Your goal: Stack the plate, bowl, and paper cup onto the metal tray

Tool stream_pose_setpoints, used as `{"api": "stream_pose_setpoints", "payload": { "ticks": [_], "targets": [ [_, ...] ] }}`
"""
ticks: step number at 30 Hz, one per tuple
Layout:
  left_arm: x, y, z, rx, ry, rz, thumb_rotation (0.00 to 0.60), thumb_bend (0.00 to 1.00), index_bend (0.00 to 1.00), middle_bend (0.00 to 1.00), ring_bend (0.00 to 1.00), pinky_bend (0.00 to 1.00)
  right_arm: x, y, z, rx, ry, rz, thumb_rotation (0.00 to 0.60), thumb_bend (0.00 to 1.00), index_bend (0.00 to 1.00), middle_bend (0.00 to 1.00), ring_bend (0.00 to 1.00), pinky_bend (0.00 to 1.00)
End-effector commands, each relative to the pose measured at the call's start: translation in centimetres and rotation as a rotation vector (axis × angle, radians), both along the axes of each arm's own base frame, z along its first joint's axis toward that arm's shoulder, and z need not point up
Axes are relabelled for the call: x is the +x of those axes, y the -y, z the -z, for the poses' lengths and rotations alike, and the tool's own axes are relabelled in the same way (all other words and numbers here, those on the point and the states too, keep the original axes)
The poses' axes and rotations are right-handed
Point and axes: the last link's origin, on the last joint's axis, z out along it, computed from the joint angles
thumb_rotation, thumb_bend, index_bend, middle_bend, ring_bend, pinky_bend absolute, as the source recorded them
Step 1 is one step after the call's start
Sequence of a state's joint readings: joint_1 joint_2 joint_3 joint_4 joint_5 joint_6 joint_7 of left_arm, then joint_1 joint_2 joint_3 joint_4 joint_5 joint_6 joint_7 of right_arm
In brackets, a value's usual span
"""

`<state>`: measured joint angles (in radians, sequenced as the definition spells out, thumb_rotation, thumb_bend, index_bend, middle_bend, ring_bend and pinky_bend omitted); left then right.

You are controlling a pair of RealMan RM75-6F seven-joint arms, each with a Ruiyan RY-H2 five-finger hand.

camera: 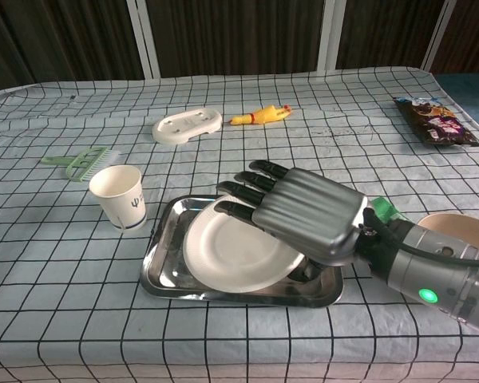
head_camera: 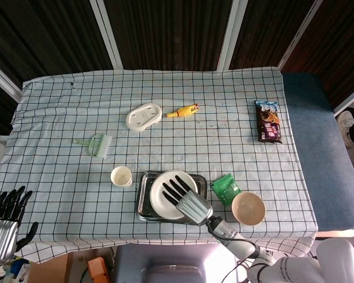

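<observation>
The white plate [head_camera: 164, 193] [camera: 223, 254] lies in the metal tray [head_camera: 142, 201] [camera: 160, 257], slightly tilted, its right edge under my right hand [head_camera: 186, 200] [camera: 303, 214]. That hand's fingers stretch flat over the plate's right side and it appears to hold the rim; the thumb is hidden. The paper cup [head_camera: 121, 175] [camera: 118, 195] stands upright just left of the tray. The beige bowl [head_camera: 248, 208] [camera: 455, 231] sits on the cloth to the right of the tray. My left hand [head_camera: 6, 227] hangs off the table's front left corner, fingers apart and empty.
A green packet [head_camera: 226, 187] [camera: 385, 210] lies between tray and bowl. Farther back are a white soap dish [head_camera: 143, 115], a yellow toy chicken [head_camera: 183, 111], a green brush [head_camera: 95, 143] and a snack bag [head_camera: 268, 121] at the right.
</observation>
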<state>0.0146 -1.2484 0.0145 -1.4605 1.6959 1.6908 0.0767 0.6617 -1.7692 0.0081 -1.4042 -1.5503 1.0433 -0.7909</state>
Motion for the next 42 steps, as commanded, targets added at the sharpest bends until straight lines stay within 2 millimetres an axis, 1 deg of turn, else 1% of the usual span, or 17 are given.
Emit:
{"api": "stream_pose_setpoints", "payload": {
  "ticks": [1, 6, 12, 17, 21, 24, 27, 28, 30, 31, 34, 36, 40, 42],
  "targets": [
    [0.0, 0.0, -0.1, 0.003, 0.003, 0.0, 0.6, 0.34, 0.0, 0.0, 0.0, 0.01, 0.7, -0.2, 0.4, 0.034, 0.015, 0.039, 0.6, 0.05, 0.07, 0.0, 0.0, 0.0],
    [-0.1, 0.0, -0.2, 0.0, 0.004, -0.003, 0.6, 0.34, 0.0, 0.0, 0.0, 0.01, 1.3, -1.0, 0.3, 0.127, 0.057, 0.133, 0.6, 0.05, 0.06, 0.0, 0.0, 0.0],
    [0.0, 0.0, -0.2, 0.001, 0.007, 0.002, 0.6, 0.34, 0.0, 0.0, 0.0, 0.01, 2.1, -1.6, -1.3, 0.265, 0.103, 0.274, 0.6, 0.03, 0.0, 0.0, 0.0, 0.0],
    [0.0, 0.1, -0.1, 0.0, 0.005, 0.004, 0.6, 0.34, 0.0, 0.0, 0.0, 0.01, 2.4, -1.5, -3.6, 0.226, 0.136, 0.259, 0.6, 0.03, 0.01, 0.0, 0.0, 0.0],
    [0.0, 0.1, -0.1, 0.0, 0.006, 0.002, 0.6, 0.34, 0.0, 0.0, 0.0, 0.01, 1.6, -1.8, -6.2, 0.17, 0.174, 0.212, 0.6, 0.03, 0.06, 0.0, 0.0, 0.0],
    [0.0, 0.1, -0.2, 0.001, 0.007, 0.002, 0.6, 0.34, 0.0, 0.0, 0.0, 0.01, 0.0, -2.7, -8.6, 0.118, 0.187, 0.174, 0.6, 0.03, 0.1, 0.0, 0.0, 0.0],
    [0.0, 0.1, -0.2, 0.001, 0.006, -0.001, 0.6, 0.34, 0.0, 0.0, 0.0, 0.01, -2.6, -3.9, -11.3, 0.056, 0.166, 0.148, 0.6, 0.03, 0.15, 0.0, 0.0, 0.0],
    [0.0, 0.1, -0.2, 0.0, 0.005, -0.002, 0.6, 0.34, 0.0, 0.0, 0.0, 0.02, -3.9, -4.4, -12.3, 0.033, 0.15, 0.15, 0.6, 0.03, 0.17, 0.0, 0.0, 0.0],
    [-0.1, 0.0, -0.1, -0.001, 0.004, -0.005, 0.6, 0.34, 0.0, 0.0, 0.0, 0.02, -6.0, -5.1, -13.6, 0.0, 0.127, 0.161, 0.6, 0.03, 0.19, 0.0, 0.0, 0.0],
    [-0.1, 0.0, -0.1, -0.001, 0.003, -0.007, 0.6, 0.34, 0.0, 0.0, 0.0, 0.01, -7.3, -5.5, -14.4, -0.021, 0.111, 0.171, 0.6, 0.03, 0.2, 0.0, 0.0, 0.0],
    [-0.1, -0.1, -0.1, 0.0, 0.001, -0.01, 0.6, 0.34, 0.0, 0.0, 0.0, 0.01, -10.4, -6.5, -15.9, -0.054, 0.091, 0.203, 0.6, 0.03, 0.24, 0.0, 0.0, 0.0],
    [-0.1, -0.1, -0.1, 0.001, 0.002, -0.011, 0.6, 0.34, 0.0, 0.0, 0.0, 0.02, -12.4, -7.1, -16.6, -0.062, 0.088, 0.236, 0.6, 0.03, 0.26, 0.0, 0.0, 0.0],
    [-0.1, -0.3, -0.2, 0.006, 0.0, -0.013, 0.6, 0.34, 0.0, 0.0, 0.0, 0.01, -15.9, -8.2, -16.8, -0.049, 0.071, 0.311, 0.6, 0.03, 0.29, 0.0, 0.0, 0.0],
    [-0.1, -0.3, -0.1, 0.006, -0.001, -0.014, 0.6, 0.34, 0.0, 0.0, 0.0, 0.01, -16.9, -8.4, -16.7, -0.051, 0.073, 0.326, 0.6, 0.03, 0.29, 0.0, 0.0, 0.0]
  ]
}}
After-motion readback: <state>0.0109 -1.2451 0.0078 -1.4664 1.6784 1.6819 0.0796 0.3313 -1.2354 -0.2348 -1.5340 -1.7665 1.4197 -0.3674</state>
